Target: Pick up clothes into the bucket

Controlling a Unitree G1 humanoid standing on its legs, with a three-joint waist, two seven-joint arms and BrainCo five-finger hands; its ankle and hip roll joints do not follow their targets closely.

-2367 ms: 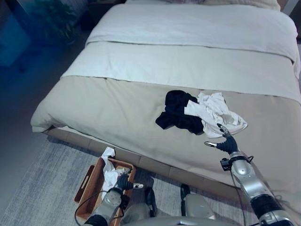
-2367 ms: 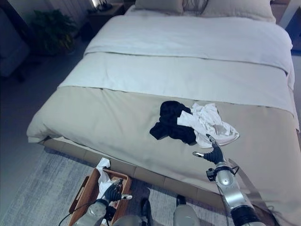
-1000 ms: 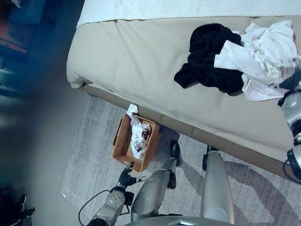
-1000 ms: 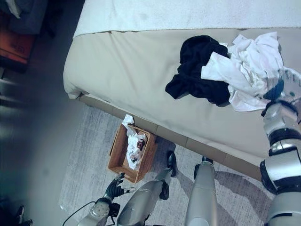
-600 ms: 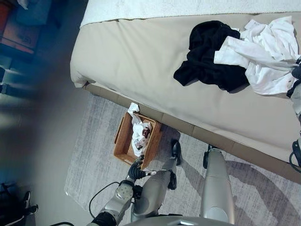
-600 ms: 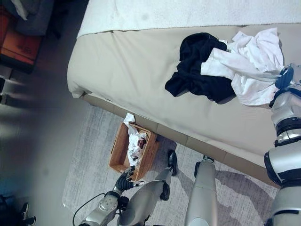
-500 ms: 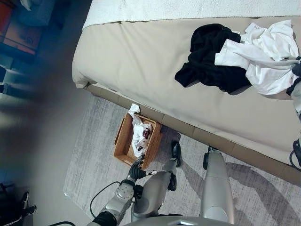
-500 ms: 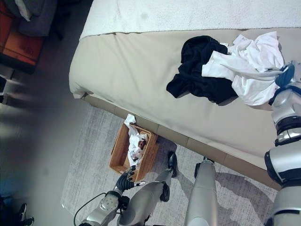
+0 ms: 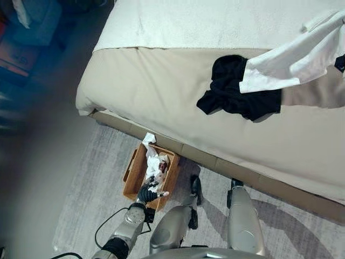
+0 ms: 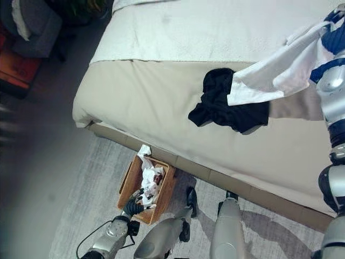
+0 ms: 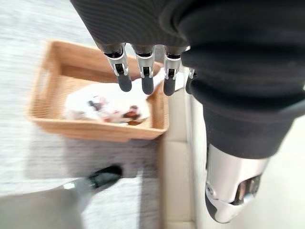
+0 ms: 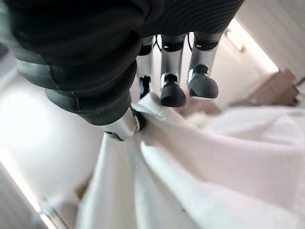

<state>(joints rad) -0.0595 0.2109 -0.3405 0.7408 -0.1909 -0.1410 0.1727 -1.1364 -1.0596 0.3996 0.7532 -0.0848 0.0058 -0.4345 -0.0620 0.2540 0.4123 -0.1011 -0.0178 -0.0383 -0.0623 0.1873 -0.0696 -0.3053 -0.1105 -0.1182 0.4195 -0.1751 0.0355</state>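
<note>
Down below is a big bed with a tan blanket (image 9: 161, 102) and a white sheet (image 9: 205, 24) higher up on it. On the floor beside the bed lies a soft grey rug (image 9: 91, 178), and on the rug stands a brown woven basket (image 10: 127, 193) with white clothes in it already. A crumpled black garment (image 9: 234, 91) lies on the tan blanket. The right hand (image 12: 167, 81) has its thumb and fingers pinched on a white cloth shirt (image 9: 294, 62), which hangs stretched out above the bed, its low end over the black garment. The left hand (image 11: 143, 71) hovers above the basket's near rim with fingers straight and relaxed, holding nothing. Half a second ago the white shirt was a heap on the blanket next to the black one; now it has been pulled up off the bed. The left hand has come closer to the basket too.
</note>
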